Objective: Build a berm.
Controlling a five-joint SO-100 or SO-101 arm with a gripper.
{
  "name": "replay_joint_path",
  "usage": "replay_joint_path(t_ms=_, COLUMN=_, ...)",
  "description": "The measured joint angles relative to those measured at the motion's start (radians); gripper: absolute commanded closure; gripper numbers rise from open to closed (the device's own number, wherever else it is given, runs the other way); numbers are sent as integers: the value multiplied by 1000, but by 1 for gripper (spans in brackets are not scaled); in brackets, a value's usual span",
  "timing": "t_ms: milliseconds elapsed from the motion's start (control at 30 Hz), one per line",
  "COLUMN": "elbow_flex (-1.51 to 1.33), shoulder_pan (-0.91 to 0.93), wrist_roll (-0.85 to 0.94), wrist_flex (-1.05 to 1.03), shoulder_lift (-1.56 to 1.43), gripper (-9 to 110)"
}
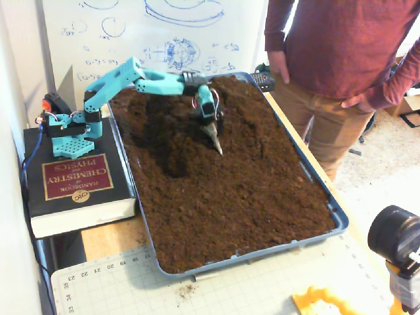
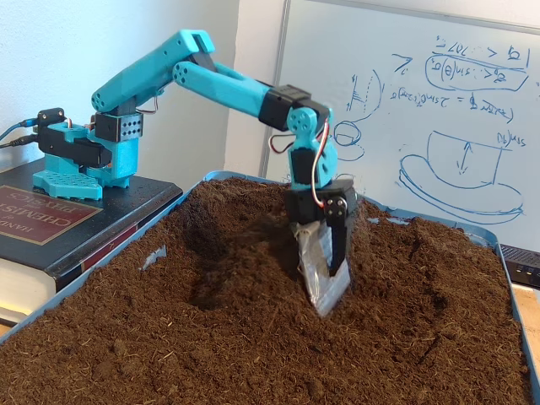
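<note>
In a fixed view, a thick book (image 1: 75, 180) is seen at the far left, with the teal arm (image 1: 141, 77) mounted on top of it. To the right of the arm's base, a blue tray (image 1: 338, 220) filled with dark soil is seen. The gripper (image 2: 325, 291) is pointed down into the soil, its blades drawn narrow, nearly together, with a silvery piece sticking down from them. The berm (image 2: 396, 253) is raised just left of the gripper. A standing person (image 1: 335, 59) is seen beyond the tray's right edge.
</note>
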State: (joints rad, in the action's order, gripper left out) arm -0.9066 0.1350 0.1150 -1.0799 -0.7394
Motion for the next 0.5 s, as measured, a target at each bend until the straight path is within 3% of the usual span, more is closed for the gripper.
replay_joint_path(t_ms=333, elbow_flex=3, shoulder_pan=-84, wrist_roll=-155, wrist_flex=-11, shoulder_lift=-229, gripper=101)
replay_joint_path(t_ms=500, elbow_flex=23, shoulder_pan=-189, wrist_roll=-284, wrist_flex=156, shoulder_lift=-224, gripper=101)
